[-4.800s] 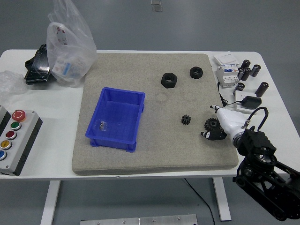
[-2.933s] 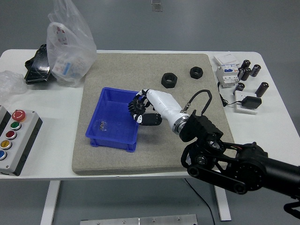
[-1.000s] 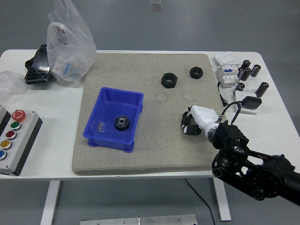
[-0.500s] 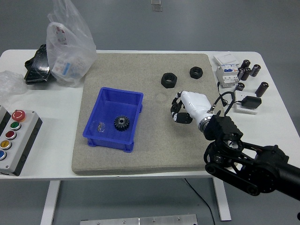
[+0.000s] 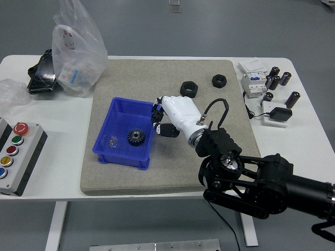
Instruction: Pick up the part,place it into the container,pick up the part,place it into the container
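A blue bin [image 5: 135, 103] stands on the left half of the grey mat [image 5: 157, 73]. A black gear [image 5: 136, 137] lies inside it, beside a small clear piece [image 5: 113, 140]. My right hand [image 5: 161, 121], white-backed with black fingers, hangs at the bin's right rim. Its fingers are curled around a small black gear that they mostly hide. The black right arm [image 5: 246, 178] comes in from the lower right. Two black nuts [image 5: 188, 88] [image 5: 219, 80] lie at the far side of the mat. The left arm is out of view.
A clear plastic bag [image 5: 78, 49] and a black object [image 5: 41, 73] are at the far left. A button box [image 5: 15, 154] sits at the left edge. A breaker [image 5: 254, 83], several capacitors [image 5: 277, 78] and an adaptor [image 5: 277, 114] are at the right.
My right hand closed on the small gear at the mat's right side, lifted it and carried it left to the bin's right rim. The larger gear lies still in the bin.
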`<state>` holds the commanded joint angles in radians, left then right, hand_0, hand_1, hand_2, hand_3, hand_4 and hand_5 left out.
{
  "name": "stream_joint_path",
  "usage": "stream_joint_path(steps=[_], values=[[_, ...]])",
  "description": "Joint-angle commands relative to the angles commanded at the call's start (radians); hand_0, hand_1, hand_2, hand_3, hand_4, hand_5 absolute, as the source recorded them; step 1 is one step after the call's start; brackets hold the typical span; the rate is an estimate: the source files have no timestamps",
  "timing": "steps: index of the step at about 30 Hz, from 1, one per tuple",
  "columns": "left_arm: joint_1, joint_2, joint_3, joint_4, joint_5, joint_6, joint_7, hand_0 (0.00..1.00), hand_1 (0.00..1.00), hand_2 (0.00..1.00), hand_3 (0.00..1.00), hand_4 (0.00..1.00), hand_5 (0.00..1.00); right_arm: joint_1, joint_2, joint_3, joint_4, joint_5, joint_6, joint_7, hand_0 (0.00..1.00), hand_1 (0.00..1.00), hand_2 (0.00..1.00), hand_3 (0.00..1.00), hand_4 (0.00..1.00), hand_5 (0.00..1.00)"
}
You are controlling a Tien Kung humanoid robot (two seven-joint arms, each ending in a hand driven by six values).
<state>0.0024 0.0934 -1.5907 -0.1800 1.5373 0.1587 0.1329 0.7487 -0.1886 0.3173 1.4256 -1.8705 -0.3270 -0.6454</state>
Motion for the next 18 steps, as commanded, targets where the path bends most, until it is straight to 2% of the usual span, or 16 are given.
stream_joint_path(steps=[3, 4, 9, 15, 18], values=[[-0.002, 0.000, 0.000, 0.000, 0.000, -0.001, 0.000, 0.627, 0.564, 0.554, 0.612, 0.686, 0.276, 0.008, 0.003, -0.013, -0.002, 0.036, 0.014, 0.014, 0.485, 0.692, 0.666, 0.720, 0.407, 0.259], [-0.002, 0.000, 0.001, 0.000, 0.000, -0.001, 0.000, 0.627, 0.562, 0.554, 0.611, 0.686, 0.276, 0.010, 0.004, -0.016, -0.003, 0.044, 0.016, 0.022, 0.591, 0.786, 0.837, 0.893, 0.505, 0.231], [-0.004, 0.000, 0.000, 0.000, 0.002, -0.001, 0.000, 0.627, 0.562, 0.554, 0.611, 0.686, 0.276, 0.015, 0.006, -0.027, -0.007, 0.072, 0.007, 0.060, 0.591, 0.786, 0.837, 0.893, 0.505, 0.231], [-0.003, 0.000, -0.003, 0.000, 0.005, -0.001, 0.001, 0.627, 0.563, 0.554, 0.612, 0.685, 0.276, 0.008, 0.005, -0.020, -0.009, 0.074, -0.005, 0.066, 0.597, 0.795, 0.839, 0.906, 0.490, 0.215], [-0.002, 0.000, -0.004, 0.000, 0.005, -0.001, 0.000, 0.627, 0.563, 0.554, 0.614, 0.686, 0.276, -0.019, -0.004, 0.025, -0.005, 0.063, -0.036, 0.074, 0.594, 0.791, 0.827, 0.900, 0.487, 0.220]])
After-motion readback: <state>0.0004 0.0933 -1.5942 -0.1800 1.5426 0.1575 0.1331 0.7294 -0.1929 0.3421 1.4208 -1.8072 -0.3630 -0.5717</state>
